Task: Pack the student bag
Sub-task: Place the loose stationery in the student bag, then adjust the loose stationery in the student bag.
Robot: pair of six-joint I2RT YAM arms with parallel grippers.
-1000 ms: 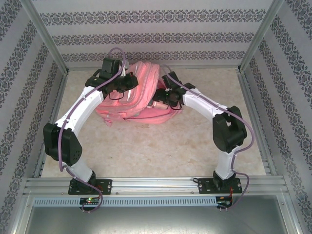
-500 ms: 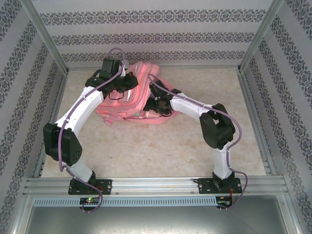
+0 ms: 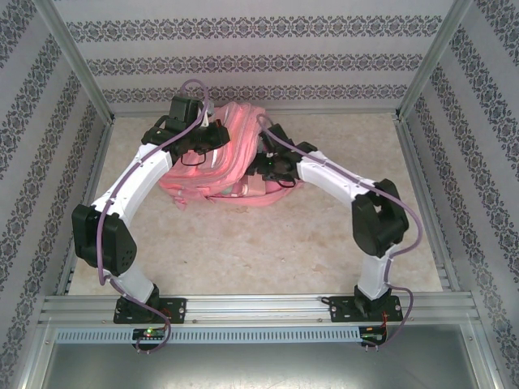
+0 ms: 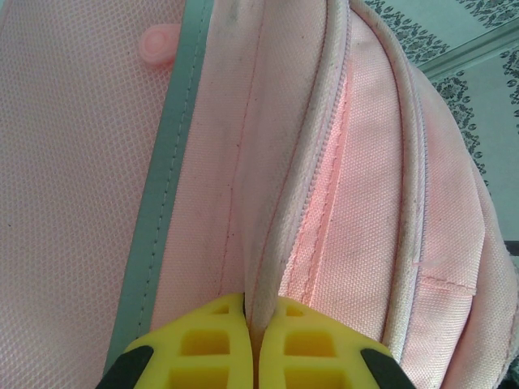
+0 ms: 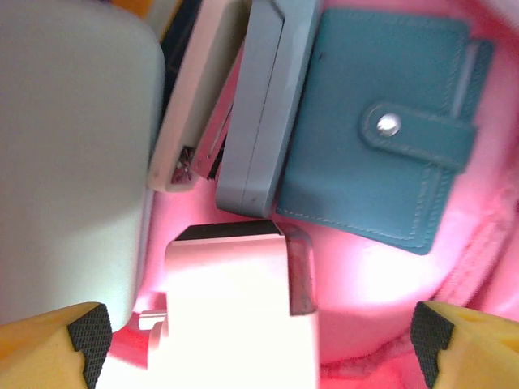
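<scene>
The student bag (image 3: pixel 231 174), far back on the table (image 3: pixel 243 251), held open for loading
The left gripper (image 4: pixel 255 344) pinches the bag's zipper edge (image 4: pixel 272 251) so its mouth gapes; inside, the right gripper (image 5: pixel 259 328) stands spread around a pale pink box, short of a teal wallet (image 5: pixel 381 121).

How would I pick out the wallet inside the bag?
Find the big pink student bag at the far end of the table. In its open compartment, the right wrist view shows the wallet against the pink lining. It alone is teal, with a snap-button tab, next to a grey case.
</scene>
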